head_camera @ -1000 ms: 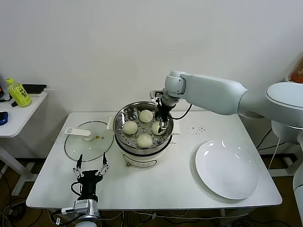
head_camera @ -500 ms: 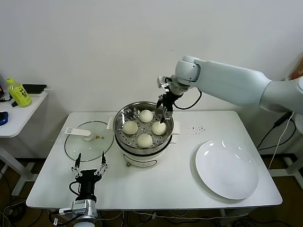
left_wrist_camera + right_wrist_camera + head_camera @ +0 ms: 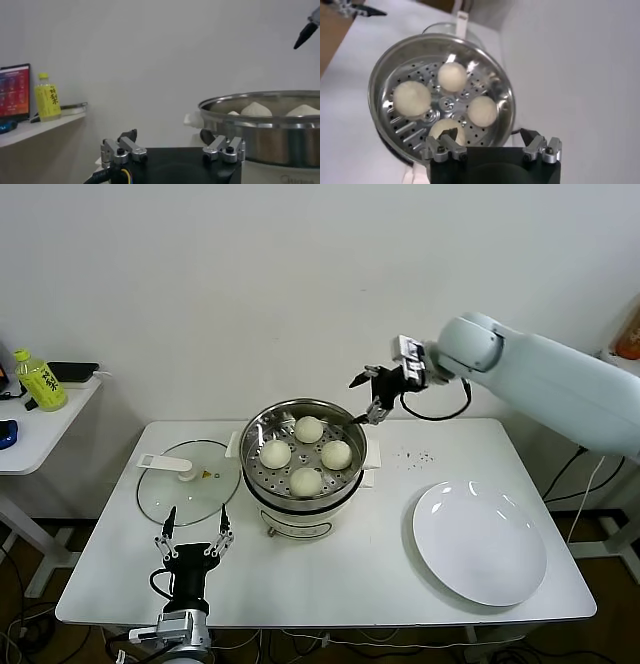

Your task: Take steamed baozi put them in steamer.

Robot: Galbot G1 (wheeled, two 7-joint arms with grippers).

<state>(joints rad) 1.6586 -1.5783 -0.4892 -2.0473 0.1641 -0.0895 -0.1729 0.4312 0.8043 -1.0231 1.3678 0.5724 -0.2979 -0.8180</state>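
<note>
Looking at the steamer mid-desk: all four baozi sit spaced on its perforated tray, none touching, so steam can pass, I reckon. My right gripper hangs above the far-right rim, jaws wide, empty. Left gripper parked at the near desk edge, jaws spread, empty. White desk; plate bare at right, glass lid at left; plain white wall behind.

right gripper raised w/ jaws spread, empty (arm stretched out); left gripper parked low, jaws apart.
</note>
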